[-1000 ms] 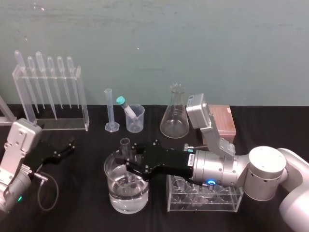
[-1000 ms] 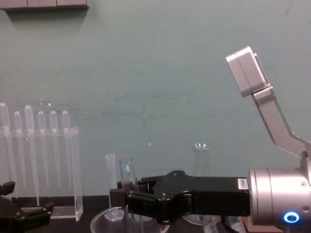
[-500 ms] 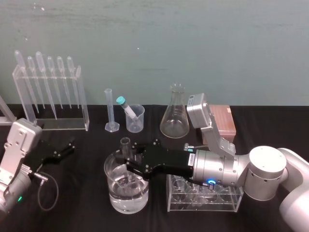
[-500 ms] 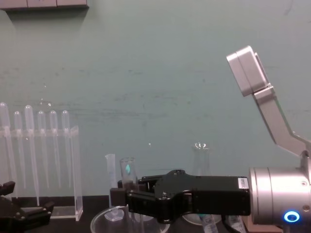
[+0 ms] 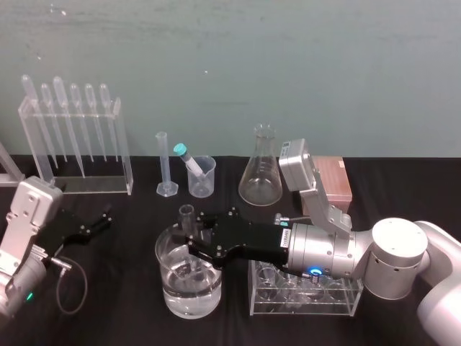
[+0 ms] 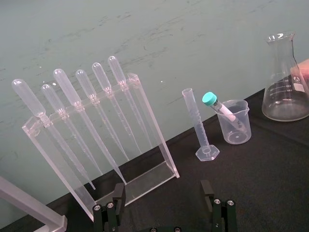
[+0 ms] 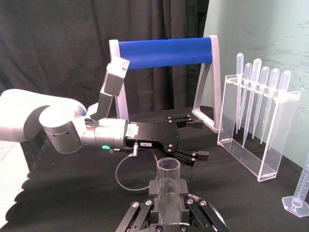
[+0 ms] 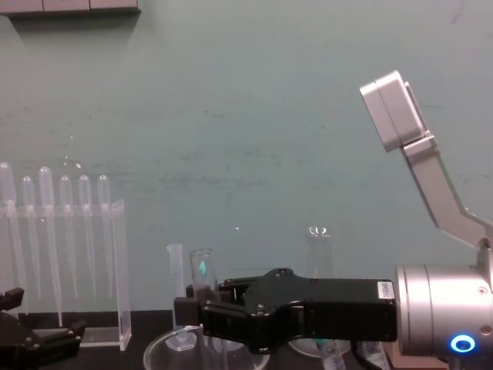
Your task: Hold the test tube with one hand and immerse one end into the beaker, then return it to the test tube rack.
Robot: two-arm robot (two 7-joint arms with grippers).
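The right gripper [image 5: 191,238] was clamped on the test tube [image 5: 186,215], held upright at lower centre, lower end inside the beaker [image 5: 168,287]. The test tube rack [image 5: 302,308] stood just right of the beaker, under the arm. The left gripper [image 5: 103,220], jaws apart, sat parked lower left.

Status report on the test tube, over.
Right gripper shut on test tube, upright, lower end in beaker. Left gripper open, parked left. Nothing in the way.
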